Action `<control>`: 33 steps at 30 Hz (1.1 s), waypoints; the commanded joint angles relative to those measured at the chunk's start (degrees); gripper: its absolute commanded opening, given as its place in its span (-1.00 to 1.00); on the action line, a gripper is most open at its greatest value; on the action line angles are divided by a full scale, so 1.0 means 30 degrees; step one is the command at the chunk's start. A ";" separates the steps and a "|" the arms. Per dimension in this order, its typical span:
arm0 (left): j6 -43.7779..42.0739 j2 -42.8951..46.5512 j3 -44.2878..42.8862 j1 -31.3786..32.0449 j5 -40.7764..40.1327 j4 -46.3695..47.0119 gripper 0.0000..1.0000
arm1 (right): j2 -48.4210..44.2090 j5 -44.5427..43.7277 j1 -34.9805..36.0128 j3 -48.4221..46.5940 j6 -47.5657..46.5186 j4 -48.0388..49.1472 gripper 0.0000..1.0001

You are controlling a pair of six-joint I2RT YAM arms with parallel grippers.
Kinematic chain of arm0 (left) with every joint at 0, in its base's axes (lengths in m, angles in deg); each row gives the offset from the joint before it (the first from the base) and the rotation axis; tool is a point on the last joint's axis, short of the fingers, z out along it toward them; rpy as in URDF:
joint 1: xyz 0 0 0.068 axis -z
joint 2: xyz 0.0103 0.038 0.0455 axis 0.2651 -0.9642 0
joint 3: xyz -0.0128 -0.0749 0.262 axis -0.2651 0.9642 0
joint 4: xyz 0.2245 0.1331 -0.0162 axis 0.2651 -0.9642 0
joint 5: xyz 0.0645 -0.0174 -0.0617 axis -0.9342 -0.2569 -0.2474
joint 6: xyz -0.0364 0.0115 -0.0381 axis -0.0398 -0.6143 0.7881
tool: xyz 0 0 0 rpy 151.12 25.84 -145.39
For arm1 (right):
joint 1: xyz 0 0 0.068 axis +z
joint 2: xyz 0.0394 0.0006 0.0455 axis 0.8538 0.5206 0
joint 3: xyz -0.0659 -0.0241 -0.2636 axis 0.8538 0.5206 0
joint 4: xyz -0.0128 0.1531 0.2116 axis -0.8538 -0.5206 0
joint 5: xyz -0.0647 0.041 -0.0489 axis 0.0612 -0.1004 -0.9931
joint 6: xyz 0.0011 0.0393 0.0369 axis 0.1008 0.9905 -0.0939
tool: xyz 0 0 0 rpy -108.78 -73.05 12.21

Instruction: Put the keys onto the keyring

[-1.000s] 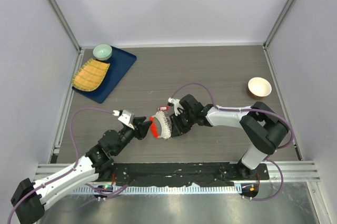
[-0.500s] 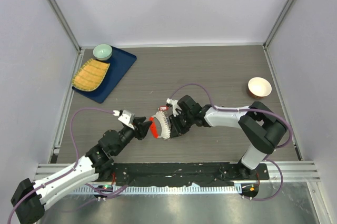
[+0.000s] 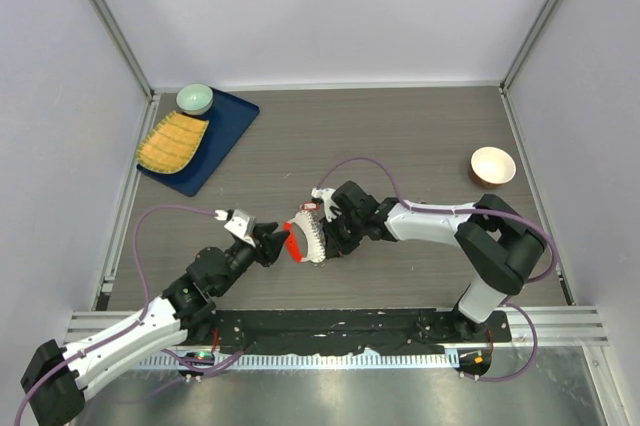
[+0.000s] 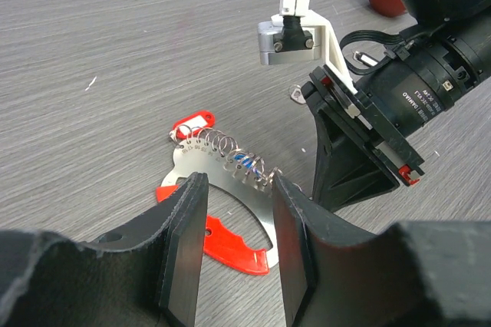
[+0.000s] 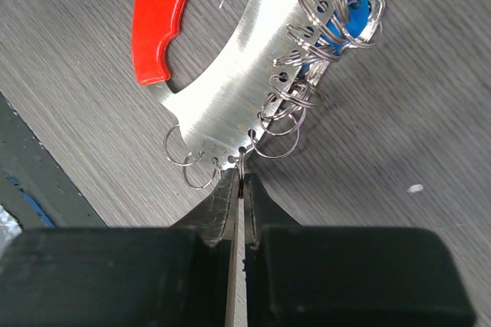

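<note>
Right gripper (image 5: 240, 189): pinched tight on one small wire ring at the edge of the keyring (image 5: 230, 74).
Left gripper (image 4: 236, 212): its two fingers sit one on each side of the silver plate but are part open and do not hold it.
Where the keyring is: in the middle of the table (image 3: 400, 136), between the two grippers, close to the near edge.
How the keyring looks: a thin, shiny, curved metal plate with a row of little holes along its edge. Many small wire rings hang from those holes. A red curved tag (image 5: 157, 24) lies at one side and a little blue tag (image 5: 354, 4) sits among the rings.
Red key (image 4: 192, 124): it rests right by the far end of the plate. I cannot tell if it is hooked on a ring or just lying beside it.
Silver key (image 4: 298, 94): a small silver thing lies on the table past the plate, apart from it. I think it is the plain key, but it is too small to be sure.
Done: the right gripper has hold of the keyring.
Left to do: I think at least the silver key must go onto a ring, so the job looks far from finished.
</note>
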 commanded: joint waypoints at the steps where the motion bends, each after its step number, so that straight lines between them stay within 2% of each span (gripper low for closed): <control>1: -0.0114 0.0146 0.0196 0.0053 0.0203 0.0472 -0.14 | -0.0672 -0.0617 0.0243 -0.0821 -0.2481 0.0050 -0.94; 7: -0.0231 0.1112 0.0488 0.0053 0.0116 0.0269 -0.14 | 0.2167 0.1464 0.0478 -0.3747 -0.7138 -0.0326 -0.98; 12: -0.0232 0.2808 0.0752 0.0053 -0.0557 -0.0405 -0.14 | 0.3781 -0.0845 0.0449 -0.5831 -0.8608 -0.1383 -0.96; 17: -0.0173 0.3838 0.0841 0.0053 -0.1056 -0.1021 -0.14 | 0.3491 -0.2137 0.0390 -0.5425 -0.7383 -0.1383 -0.72; 24: -0.0056 0.3751 0.0870 0.0053 -0.1173 -0.1052 -0.14 | 0.1528 -0.3631 0.0390 -0.3548 -0.5243 -0.0476 -0.43; 33: 0.0003 0.3165 0.0753 0.0053 -0.1056 -0.0904 -0.14 | -0.0318 -0.4219 0.0390 -0.1732 -0.2340 0.2596 -0.39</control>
